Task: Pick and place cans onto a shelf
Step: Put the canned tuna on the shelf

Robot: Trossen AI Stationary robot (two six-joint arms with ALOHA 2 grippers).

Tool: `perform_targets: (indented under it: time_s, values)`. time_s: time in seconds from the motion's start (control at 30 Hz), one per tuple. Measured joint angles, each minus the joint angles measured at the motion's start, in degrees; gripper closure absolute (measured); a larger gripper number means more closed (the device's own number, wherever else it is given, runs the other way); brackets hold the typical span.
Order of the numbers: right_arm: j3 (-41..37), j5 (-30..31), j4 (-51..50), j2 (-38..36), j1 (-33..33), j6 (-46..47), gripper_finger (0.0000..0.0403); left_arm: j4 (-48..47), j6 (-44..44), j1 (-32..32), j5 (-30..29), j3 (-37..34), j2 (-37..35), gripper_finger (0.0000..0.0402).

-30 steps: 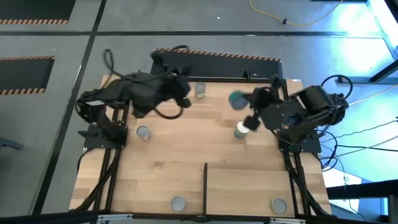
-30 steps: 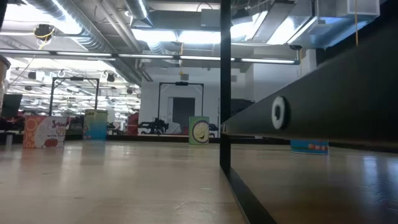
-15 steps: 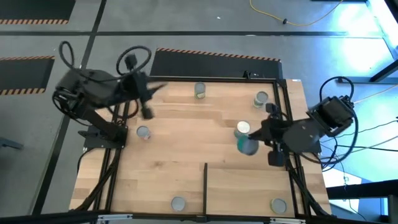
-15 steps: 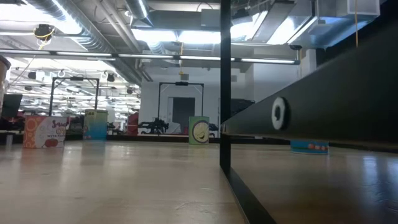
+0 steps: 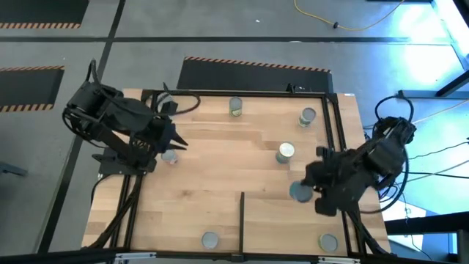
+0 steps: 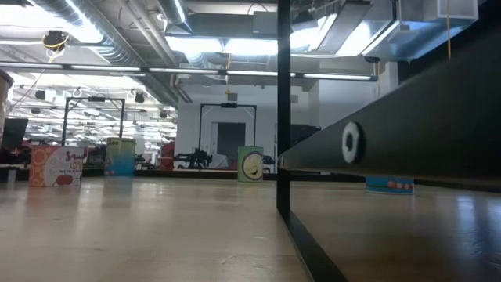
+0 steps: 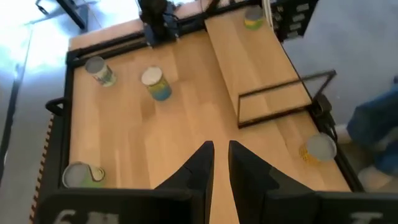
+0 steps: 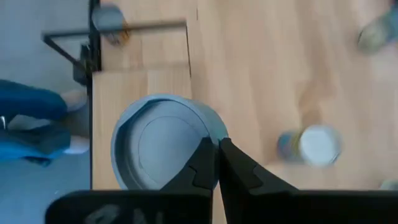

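My right gripper (image 5: 311,189) is shut on a grey-topped can (image 5: 300,192), which also shows in the right wrist view (image 8: 155,146), well right of the black divider bar (image 5: 242,220), at the far edge of the light-wood shelf (image 5: 286,227). One can (image 5: 327,242) stands on the shelf's near right corner. Other cans stand on the tabletop: a white-topped one (image 5: 285,152), two near the far edge (image 5: 235,107) (image 5: 307,116), one on the left (image 5: 170,156) and one by the near edge (image 5: 210,239). My left gripper (image 5: 176,141) hovers empty, fingers nearly together, beside the left can. My right gripper pinches the can's top rim (image 8: 208,138) between its two fingers (image 8: 202,163), at one side of the round top, coming from above and pointing down. The can sits upright under the fingers. Whether its bottom is clear of the board, I cannot tell.
A black frame rail (image 5: 333,139) runs along the table's right and far edges. A person's blue-clad leg (image 7: 379,118) shows beyond the table's near right corner. Bare wood lies in the middle of the tabletop (image 5: 220,169) and on the shelf's left part.
My right gripper has carried the can from the table's far middle toward the near edge, past the white-topped can, to the shelf's far edge. My left arm has drawn back from the far middle toward the table's left edge and come down beside the left can.
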Motion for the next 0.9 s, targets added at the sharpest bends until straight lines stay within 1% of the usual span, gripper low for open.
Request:
perform_targets:
  time_s: [0.07, 0.17, 0.27, 0.33, 0.43, 0.53, 0.63, 0.73, 0.9]
  values:
    - [-3.1, -2.4, 0.8, 0.1, 1.1, 5.6, 0.0392, -0.9, 0.1, 0.0, 0.3, 0.0, 0.0, 0.036]
    - [-7.8, -7.3, 5.6, 0.1, 3.0, 13.0, 0.0392, -1.4, 0.4, 0.0, 1.0, 0.0, -0.1, 0.036]
    - [-12.2, -9.8, 13.2, 0.1, 5.3, 17.0, 0.0392, -1.4, 1.7, 0.0, 4.5, 0.0, 0.0, 0.036]
    - [-15.0, -9.3, 16.5, 0.1, 6.2, 19.5, 0.0392, -1.4, 2.3, 0.0, 5.1, 0.0, 0.0, 0.036]
    - [-19.3, -8.1, 17.9, 0.1, 6.8, 23.7, 0.0392, -1.4, 2.5, 0.0, 5.5, 0.0, 0.0, 0.036]
    - [-24.7, -9.2, 20.1, 0.1, 7.3, 26.9, 0.0392, -1.4, 2.6, 0.0, 6.4, 0.0, 0.0, 0.036]
    - [-30.3, -9.9, 27.9, 0.1, 8.0, 27.5, 0.0392, -1.4, 2.6, 0.0, 6.5, 0.0, 0.0, 0.036]
    - [-35.2, -9.9, 33.3, 0.1, 8.8, 28.3, 0.0392, -1.4, 2.8, 0.0, 6.4, 0.0, 0.0, 0.036]
    - [-40.3, -11.4, 36.6, 0.1, 11.2, 33.9, 0.0392, -1.4, 2.7, 0.0, 6.4, 0.0, 0.0, 0.036]
